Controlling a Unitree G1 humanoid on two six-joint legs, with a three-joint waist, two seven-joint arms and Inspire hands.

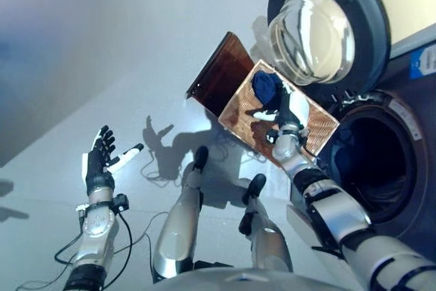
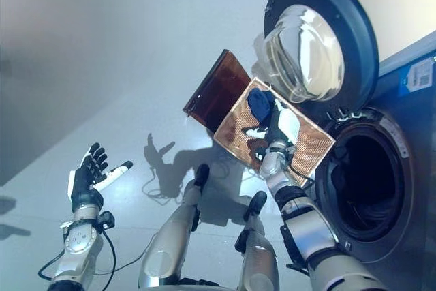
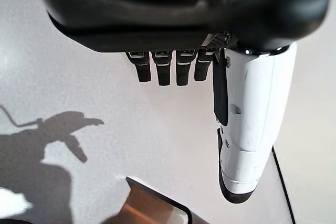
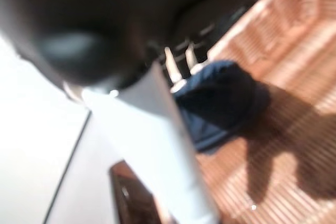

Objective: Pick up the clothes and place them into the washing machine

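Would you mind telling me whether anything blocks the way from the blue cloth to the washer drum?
Nothing visible does: the door is swung open, and the drum opening sits clear beside the basket holding the blue cloth at the right hand.

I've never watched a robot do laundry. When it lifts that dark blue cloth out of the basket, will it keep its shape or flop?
Probably flop: the dark blue cloth lies bunched in soft folds in the brown basket. It looks light for its bulk. It may drape and slip from the right robot hand, whose fingers reach it in the wrist view.
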